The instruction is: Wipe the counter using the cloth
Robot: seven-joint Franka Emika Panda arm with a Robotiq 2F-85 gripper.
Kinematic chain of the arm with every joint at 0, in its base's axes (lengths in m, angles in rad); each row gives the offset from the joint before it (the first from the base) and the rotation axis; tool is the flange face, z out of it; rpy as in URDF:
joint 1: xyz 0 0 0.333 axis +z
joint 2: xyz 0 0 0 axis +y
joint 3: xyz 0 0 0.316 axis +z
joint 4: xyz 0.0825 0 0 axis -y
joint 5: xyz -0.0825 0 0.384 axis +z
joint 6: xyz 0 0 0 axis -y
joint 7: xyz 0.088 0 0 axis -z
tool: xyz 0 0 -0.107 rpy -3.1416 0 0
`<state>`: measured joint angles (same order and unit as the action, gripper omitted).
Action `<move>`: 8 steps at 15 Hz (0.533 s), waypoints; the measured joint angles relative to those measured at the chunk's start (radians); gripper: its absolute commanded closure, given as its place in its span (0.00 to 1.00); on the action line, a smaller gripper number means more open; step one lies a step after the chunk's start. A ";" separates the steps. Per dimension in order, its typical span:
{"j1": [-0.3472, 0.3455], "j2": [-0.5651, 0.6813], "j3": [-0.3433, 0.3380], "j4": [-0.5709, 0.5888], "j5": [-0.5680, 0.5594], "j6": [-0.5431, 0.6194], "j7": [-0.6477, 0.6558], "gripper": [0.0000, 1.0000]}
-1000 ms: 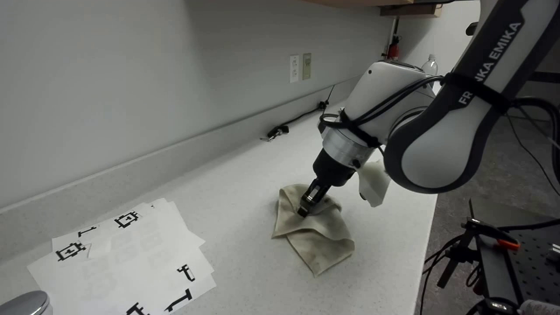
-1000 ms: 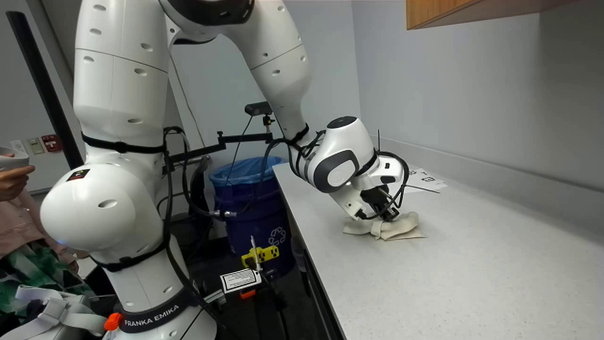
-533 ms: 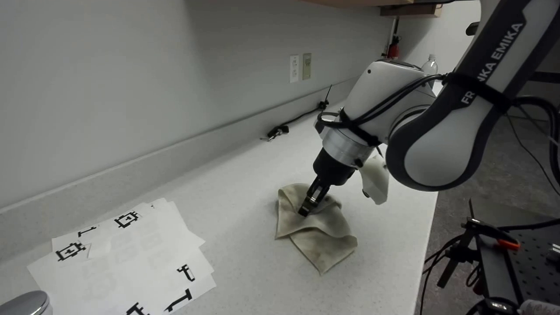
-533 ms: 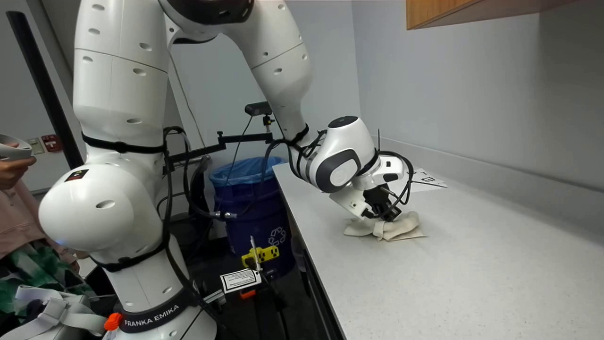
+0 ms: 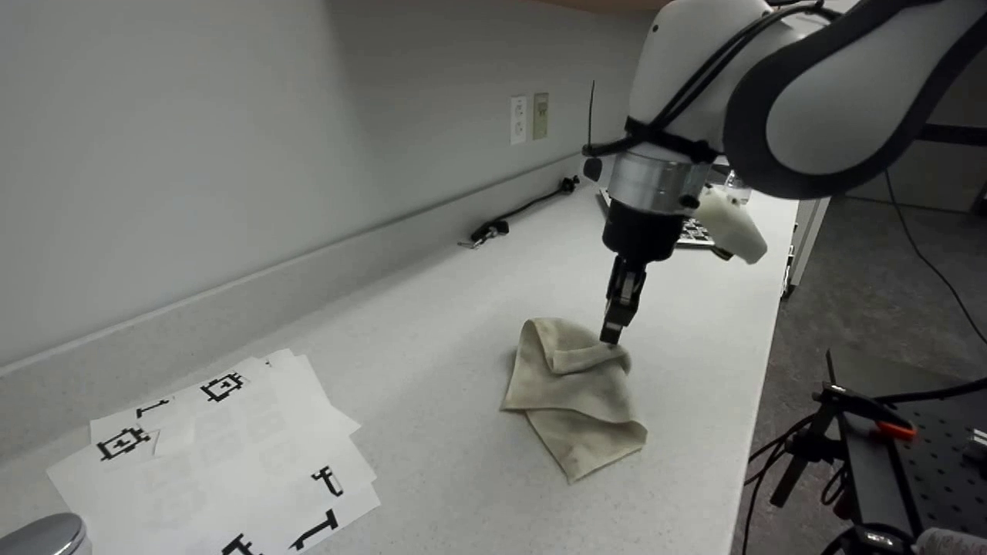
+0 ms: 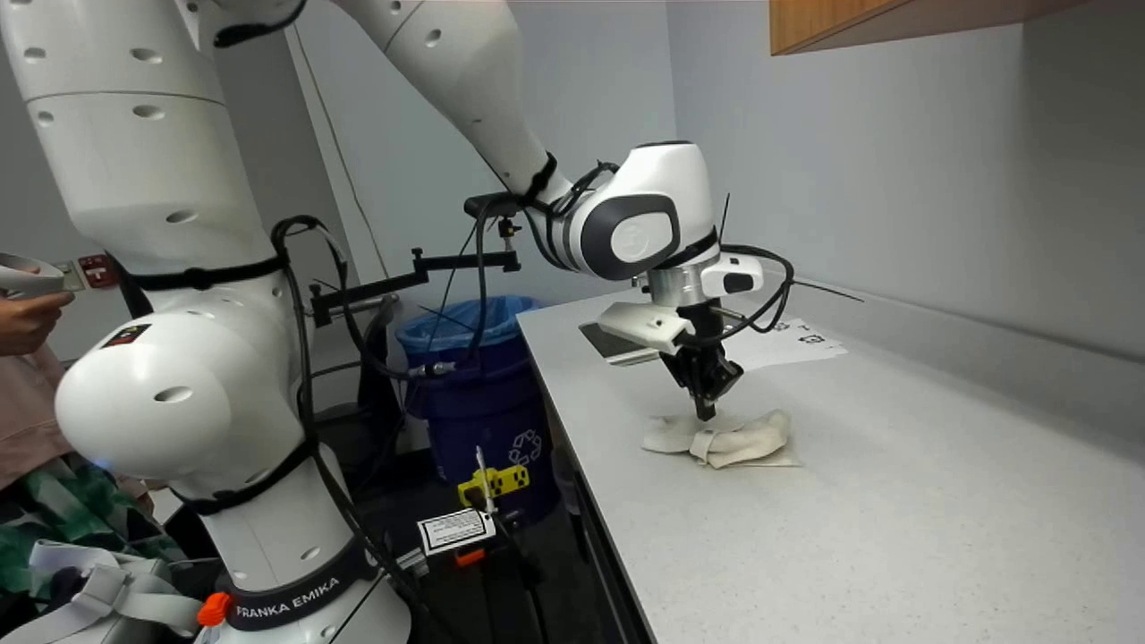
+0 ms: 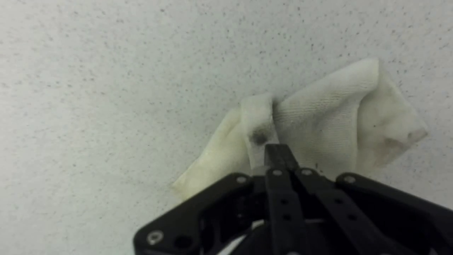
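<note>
A beige, stained cloth (image 5: 574, 397) lies loosely folded on the white speckled counter (image 5: 432, 455). It also shows in an exterior view (image 6: 742, 443) and in the wrist view (image 7: 318, 120), with a raised fold across its middle and a dark spot. My gripper (image 5: 610, 338) points down at the cloth's rear edge, its tips at or just above the fabric; whether they touch cannot be told. In an exterior view the gripper (image 6: 706, 414) is over the cloth's back side. In the wrist view the fingertips (image 7: 280, 150) are together, with no fabric visible between them.
White sheets with black markings (image 5: 254, 439) lie along the wall side of the counter. A black cable with a clip (image 5: 491, 231) lies by the backsplash. A checkered board (image 5: 694, 231) is partly behind the arm. A wooden cabinet (image 6: 850, 25) hangs overhead.
My gripper has risen from the cloth's middle fold, become more upright and moved toward its rear edge. The cloth has shifted slightly, and a fold at its rear now stands up.
</note>
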<state>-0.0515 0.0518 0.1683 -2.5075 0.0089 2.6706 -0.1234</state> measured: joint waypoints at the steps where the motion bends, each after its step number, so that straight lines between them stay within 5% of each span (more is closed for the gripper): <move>1: 0.005 -0.035 -0.010 0.001 -0.003 -0.045 -0.008 1.00; 8: 0.035 -0.149 -0.053 0.002 -0.022 -0.108 -0.022 1.00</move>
<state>-0.0167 -0.0968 0.1149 -2.5055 -0.0129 2.5621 -0.1455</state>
